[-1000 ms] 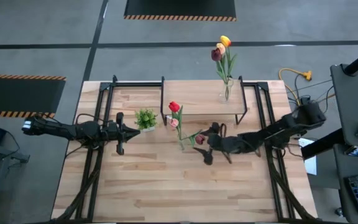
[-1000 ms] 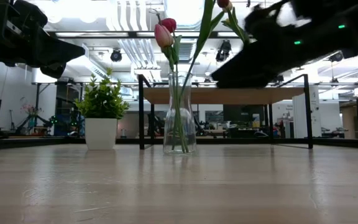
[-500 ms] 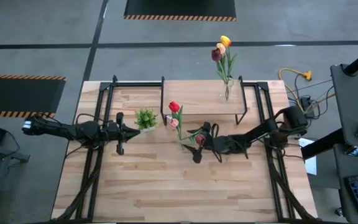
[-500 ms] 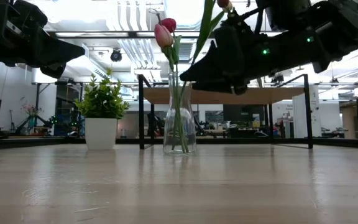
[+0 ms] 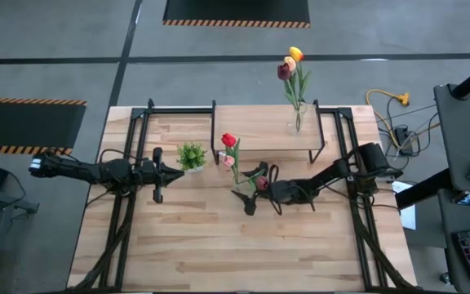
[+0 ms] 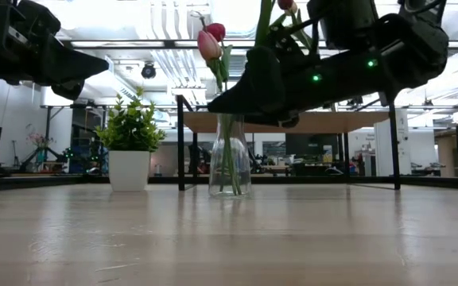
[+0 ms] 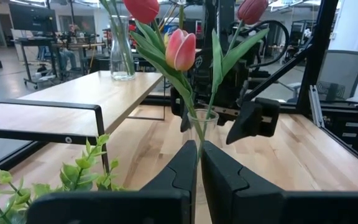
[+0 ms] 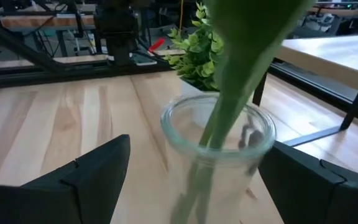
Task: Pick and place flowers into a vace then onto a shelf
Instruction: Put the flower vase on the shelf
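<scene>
- My right claw [image 5: 250, 188] is level with the near vase [image 8: 219, 149], its fingers [image 8: 86, 177] spread wide, one on each side of the glass rim; I can't see either finger touching the glass.
- That vase [image 6: 230, 155] stands on the desk [image 5: 202, 245] just in front of the shelf [image 5: 276, 131] and holds the flowers [image 7: 182, 46]: a red head, a pink one and a darker one on long green stems.
- In the right wrist view a broad green stem [image 8: 244, 68] rises out of the vase mouth between my fingers and blocks much of what lies behind.
- A second vase [image 5: 298, 118] with yellow, orange and maroon tulips [image 5: 290, 64] already sits on the shelf, toward its right end, well apart from the near vase.
- The potted plant [image 5: 191, 155] stands on the desk just left of the near vase, near the shelf's left legs [image 6: 180, 143].
- My left claw [image 5: 157, 174] hangs over the desk on the far side of the plant from the vase, fingers [image 7: 179, 174] pressed together on nothing, pointed toward the vase.
- From low down, the right arm [image 6: 324, 63] crosses in front of the shelf and the upper stems.
</scene>
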`<action>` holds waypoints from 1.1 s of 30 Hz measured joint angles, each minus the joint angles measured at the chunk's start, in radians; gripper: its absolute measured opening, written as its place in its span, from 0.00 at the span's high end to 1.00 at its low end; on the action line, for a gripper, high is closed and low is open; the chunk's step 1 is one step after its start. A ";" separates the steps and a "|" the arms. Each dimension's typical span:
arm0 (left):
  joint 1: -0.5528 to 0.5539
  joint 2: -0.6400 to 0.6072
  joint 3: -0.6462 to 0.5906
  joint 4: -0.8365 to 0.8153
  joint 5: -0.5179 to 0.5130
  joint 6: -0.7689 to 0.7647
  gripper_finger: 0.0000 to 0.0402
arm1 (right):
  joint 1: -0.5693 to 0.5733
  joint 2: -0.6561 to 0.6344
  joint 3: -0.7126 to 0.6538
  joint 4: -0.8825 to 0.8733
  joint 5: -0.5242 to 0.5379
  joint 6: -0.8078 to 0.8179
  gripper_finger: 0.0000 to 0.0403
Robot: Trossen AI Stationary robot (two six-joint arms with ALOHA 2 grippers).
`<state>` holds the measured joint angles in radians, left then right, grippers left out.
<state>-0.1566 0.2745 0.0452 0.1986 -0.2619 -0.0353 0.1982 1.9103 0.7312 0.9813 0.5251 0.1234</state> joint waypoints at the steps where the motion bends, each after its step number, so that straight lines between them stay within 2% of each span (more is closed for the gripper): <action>1: 0.000 0.000 0.000 0.000 0.000 0.000 0.99 | -0.002 0.003 0.004 0.001 0.001 -0.001 0.18; 11: 0.000 0.001 0.000 -0.001 0.000 0.000 0.99 | -0.003 -0.015 -0.010 -0.012 0.060 0.000 0.21; 25: 0.000 0.001 0.000 -0.001 0.000 0.000 0.99 | -0.002 -0.015 -0.008 -0.014 0.061 0.008 0.56; 33: 0.000 0.001 0.000 -0.001 0.000 0.000 0.99 | -0.002 -0.032 0.011 -0.012 0.061 0.014 0.54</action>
<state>-0.1562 0.2752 0.0452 0.1978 -0.2619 -0.0353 0.1959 1.8782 0.7422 0.9694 0.5866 0.1378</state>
